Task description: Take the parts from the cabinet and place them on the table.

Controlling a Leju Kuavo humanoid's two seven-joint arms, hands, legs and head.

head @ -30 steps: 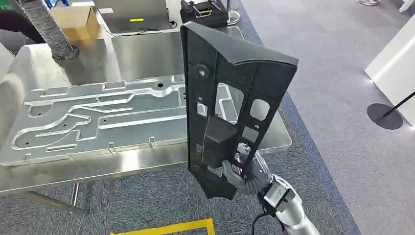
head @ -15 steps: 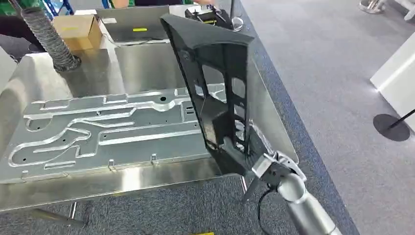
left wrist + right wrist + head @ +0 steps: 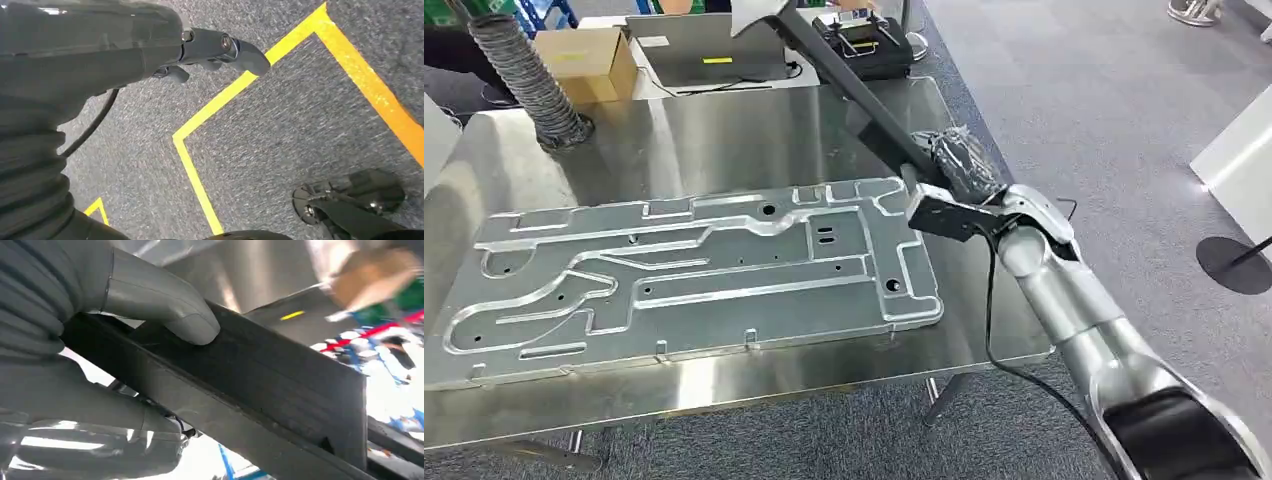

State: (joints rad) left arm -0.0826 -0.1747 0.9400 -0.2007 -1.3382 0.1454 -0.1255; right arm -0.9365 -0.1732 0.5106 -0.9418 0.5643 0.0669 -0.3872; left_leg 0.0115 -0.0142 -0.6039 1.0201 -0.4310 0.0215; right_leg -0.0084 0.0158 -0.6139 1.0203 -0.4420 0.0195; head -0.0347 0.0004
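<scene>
Reaching over the right end of the steel table (image 3: 724, 130), your robot's right hand (image 3: 964, 165) grips a long black plastic part (image 3: 844, 75), seen almost edge-on in the head view. You can see that the part slants from the hand up and away toward the far edge of the table, its upper end near a grey laptop (image 3: 694, 45) and a black controller (image 3: 864, 35). It is held above the table; whether its lower end touches the surface cannot be told. In the right wrist view the grey thumb (image 3: 165, 310) presses flat on the part's broad ribbed face (image 3: 280, 385), and the hand's remaining fingers are hidden behind the part, so you can take the grasp as a clamp across its edge.

On the table below and to the left of the hand lies a large flat silver metal panel (image 3: 674, 270) with raised channels and small holes; its right end lies just under the hand. At the far left corner you will find a cardboard box (image 3: 589, 60) and a grey ribbed hose (image 3: 529, 80).

Your left hand (image 3: 215, 50) hangs over grey carpet (image 3: 300, 125) crossed by yellow floor tape (image 3: 225, 100). Its dark fingers (image 3: 245, 52) are loosely extended, apart from one another, and hold nothing.
</scene>
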